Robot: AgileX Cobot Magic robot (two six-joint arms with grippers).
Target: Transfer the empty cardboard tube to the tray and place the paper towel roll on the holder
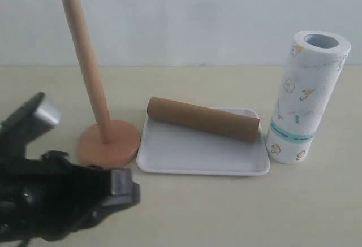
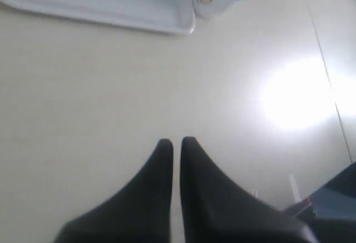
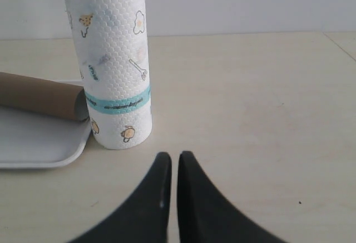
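My right gripper (image 3: 173,157) has its jaws pressed together, holding nothing, above the table (image 3: 250,115). The paper towel roll (image 3: 111,59) stands upright near ahead of the tips, clear of them, just beside the tray (image 3: 39,143). The empty cardboard tube (image 3: 39,95) lies across that tray. My left gripper (image 2: 177,143) is likewise closed and empty, well apart from the tray. The holder (image 1: 104,139) stands upright at the tray's opposite side.
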